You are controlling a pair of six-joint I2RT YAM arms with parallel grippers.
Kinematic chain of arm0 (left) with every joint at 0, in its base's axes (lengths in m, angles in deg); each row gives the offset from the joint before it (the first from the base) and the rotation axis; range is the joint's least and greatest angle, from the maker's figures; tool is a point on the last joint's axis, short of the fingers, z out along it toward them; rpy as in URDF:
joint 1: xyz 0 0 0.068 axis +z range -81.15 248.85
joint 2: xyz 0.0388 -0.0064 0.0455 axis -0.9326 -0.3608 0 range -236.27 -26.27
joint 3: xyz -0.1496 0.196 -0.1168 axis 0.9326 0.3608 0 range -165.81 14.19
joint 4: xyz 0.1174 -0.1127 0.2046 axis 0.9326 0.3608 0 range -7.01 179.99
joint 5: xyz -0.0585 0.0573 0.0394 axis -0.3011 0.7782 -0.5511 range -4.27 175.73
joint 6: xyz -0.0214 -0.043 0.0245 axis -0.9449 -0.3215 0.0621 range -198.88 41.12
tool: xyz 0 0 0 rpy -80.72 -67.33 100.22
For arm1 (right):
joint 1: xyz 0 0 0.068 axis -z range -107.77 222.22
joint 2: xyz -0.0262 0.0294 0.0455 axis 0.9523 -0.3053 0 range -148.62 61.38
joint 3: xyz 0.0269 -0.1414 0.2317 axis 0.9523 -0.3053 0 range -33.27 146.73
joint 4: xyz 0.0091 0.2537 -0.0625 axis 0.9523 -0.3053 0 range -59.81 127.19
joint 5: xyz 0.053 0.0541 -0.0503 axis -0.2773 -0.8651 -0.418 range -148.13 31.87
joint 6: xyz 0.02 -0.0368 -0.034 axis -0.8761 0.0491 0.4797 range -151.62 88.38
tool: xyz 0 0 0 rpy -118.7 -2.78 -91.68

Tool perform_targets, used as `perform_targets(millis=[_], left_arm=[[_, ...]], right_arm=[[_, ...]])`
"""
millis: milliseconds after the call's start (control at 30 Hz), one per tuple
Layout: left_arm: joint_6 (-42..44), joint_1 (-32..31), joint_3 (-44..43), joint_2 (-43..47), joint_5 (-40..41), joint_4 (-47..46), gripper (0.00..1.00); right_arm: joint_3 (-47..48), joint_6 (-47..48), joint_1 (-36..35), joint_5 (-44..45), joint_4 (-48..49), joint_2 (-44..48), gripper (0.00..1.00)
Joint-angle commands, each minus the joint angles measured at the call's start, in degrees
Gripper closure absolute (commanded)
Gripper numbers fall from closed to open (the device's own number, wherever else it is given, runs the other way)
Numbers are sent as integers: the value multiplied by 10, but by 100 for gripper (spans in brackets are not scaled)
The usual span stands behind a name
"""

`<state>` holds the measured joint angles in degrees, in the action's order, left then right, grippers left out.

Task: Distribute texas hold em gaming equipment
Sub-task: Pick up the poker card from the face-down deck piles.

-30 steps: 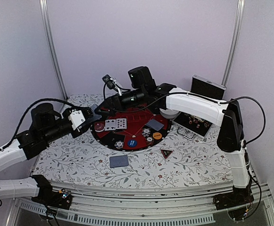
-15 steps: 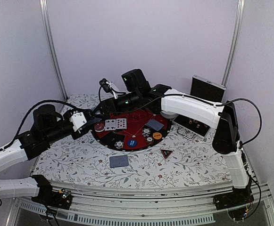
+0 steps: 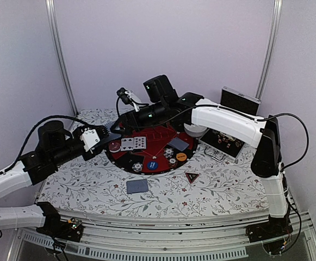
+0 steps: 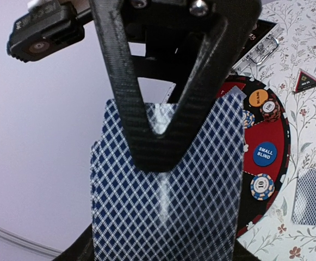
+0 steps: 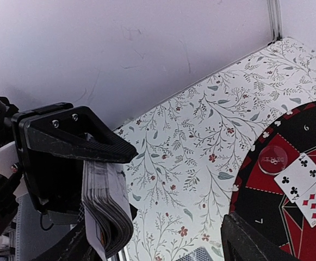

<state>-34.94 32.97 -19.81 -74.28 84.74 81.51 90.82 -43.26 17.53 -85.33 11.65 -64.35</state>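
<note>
My left gripper (image 3: 104,136) is shut on a deck of playing cards (image 4: 163,206) with blue diamond backs, held up at the left rim of the round red-black mat (image 3: 126,159). The right wrist view shows the deck (image 5: 106,212) edge-on under the left finger (image 5: 76,144). My right gripper (image 5: 163,244) stands open right beside the deck, one finger pressed against it. On the mat lie two face-up cards (image 3: 133,143), a face-down card (image 3: 178,144), a blue disc (image 3: 153,163), an orange disc (image 3: 181,156) and striped chips (image 3: 138,167). The triangular marker (image 3: 192,176) and another face-down card (image 3: 137,186) lie on the cloth.
An open black case (image 3: 231,136) with silver edges stands at the back right. A translucent red disc (image 3: 115,145) sits at the mat's left edge, close under both grippers. The floral cloth (image 3: 81,185) covers the table, with walls close behind.
The right arm's wrist swung a little left and then back beside the deck. The left arm has kept the deck in the same place.
</note>
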Motion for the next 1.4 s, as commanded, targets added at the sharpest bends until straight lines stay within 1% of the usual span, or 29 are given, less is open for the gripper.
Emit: perform_targets(millis=[0, 300, 400, 433, 467, 500, 533, 800, 1100, 1367], left_arm=[[2, -2, -1, 5, 0, -24, 46], [1, -2, -2, 5, 2, -21, 46], [2, -2, -1, 5, 1, -21, 46], [2, -2, -1, 5, 1, -21, 46], [2, -2, -1, 5, 1, -21, 46], [2, -2, -1, 5, 2, -21, 46], [1, -2, -2, 6, 2, -21, 46], [2, -2, -1, 7, 2, -20, 46], [2, -2, -1, 8, 4, -20, 46], [2, -2, -1, 9, 4, -20, 46]], right_arm=[[12, -7, 1, -54, -7, 21, 29], [-9, -22, -1, -58, 13, 47, 71], [-14, -23, -1, -47, 12, 52, 80], [-16, -23, -1, -44, 12, 54, 87], [-16, -23, -1, -42, 12, 56, 91], [-17, -23, -1, -42, 11, 57, 95], [-18, -23, -1, -40, 11, 59, 97], [-28, 1, 1, -34, 1, 86, 99], [-40, 8, 18, -78, 13, 106, 99], [-44, 17, 41, -50, 16, 139, 99]])
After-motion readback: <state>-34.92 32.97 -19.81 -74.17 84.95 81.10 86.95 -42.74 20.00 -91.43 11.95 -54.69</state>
